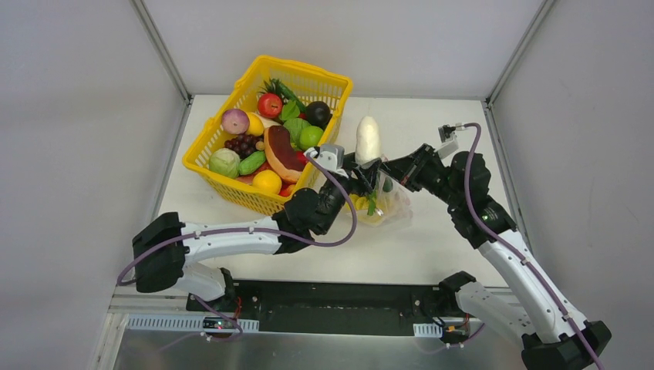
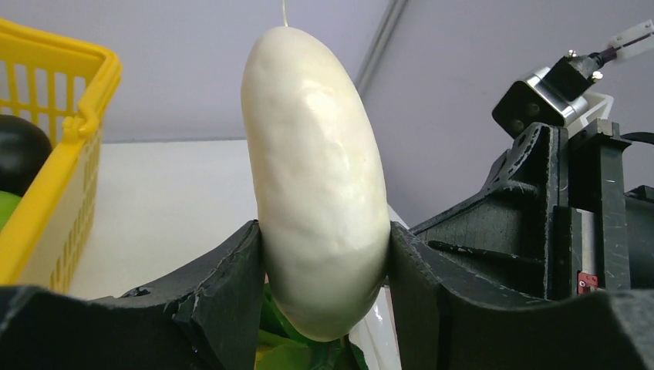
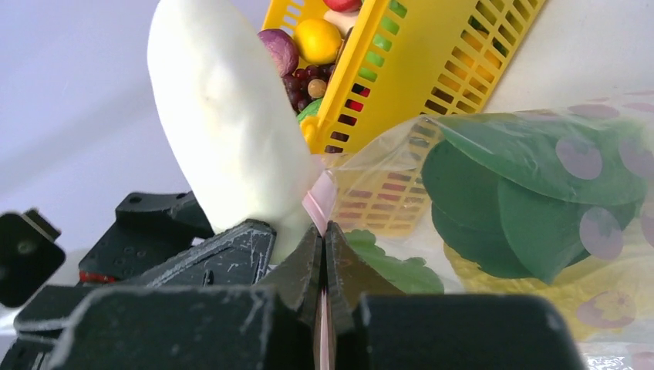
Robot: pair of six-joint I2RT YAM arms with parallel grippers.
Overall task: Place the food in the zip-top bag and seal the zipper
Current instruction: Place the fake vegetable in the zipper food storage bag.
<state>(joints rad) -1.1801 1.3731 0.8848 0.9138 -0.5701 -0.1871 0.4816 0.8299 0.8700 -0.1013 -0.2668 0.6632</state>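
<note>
Left wrist view: the left end effector [image 2: 324, 243] is grasping the white radish [image 2: 316, 169] upright, its lower end sitting over leafy greens [image 2: 281, 356]. The right end effector [image 3: 324, 240] is clenching on the pink zipper [image 3: 318, 202] of the zip-top bag [image 3: 385, 150], which is hanging over the counter [image 1: 432, 239] just right of the yellow basket [image 1: 231, 185], the radish rising beside that basket's right corner.

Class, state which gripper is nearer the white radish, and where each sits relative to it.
Left. The left gripper clamps the white radish near its lower end; the right gripper sits beside it, shut on the zipper.
</note>
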